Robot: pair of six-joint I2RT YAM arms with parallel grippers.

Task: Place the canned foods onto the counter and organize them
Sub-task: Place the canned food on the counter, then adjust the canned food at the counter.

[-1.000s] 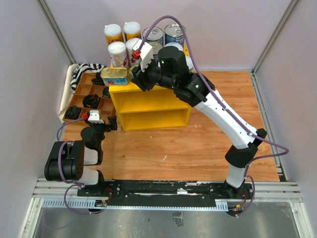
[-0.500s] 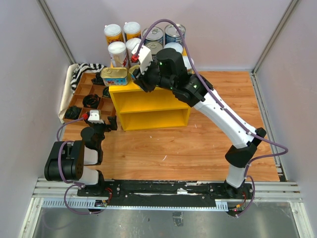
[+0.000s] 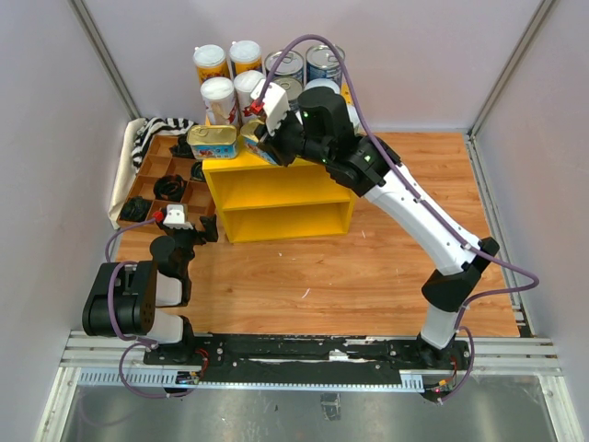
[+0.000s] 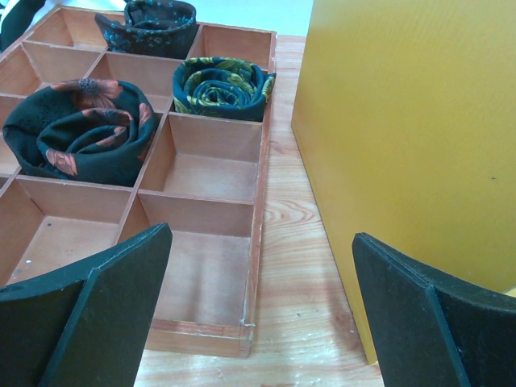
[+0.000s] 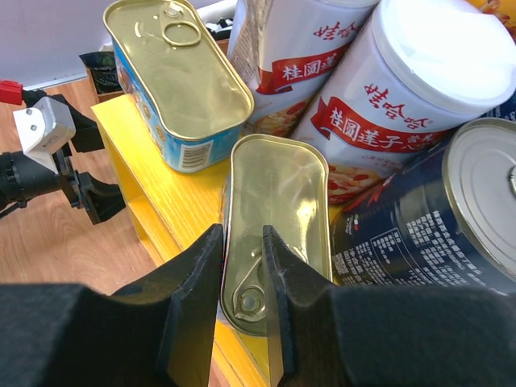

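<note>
Jaws of the left gripper (image 4: 260, 270) stand spread and empty beside the brown divided wooden tray (image 4: 205, 165), while the right gripper's (image 5: 242, 235), almost pressed together, sit over a flat rectangular gold-topped tin (image 5: 278, 193) atop the bright yellow wooden counter (image 5: 173, 201), likely squaring it against tall white-lidded cans (image 5: 403, 89).

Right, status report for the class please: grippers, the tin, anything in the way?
Left gripper open, between tray and counter. Right gripper nearly shut over flat gold-topped tin at counter top. Crowded: second flat tin, white-lidded cans, dark can close by.
</note>
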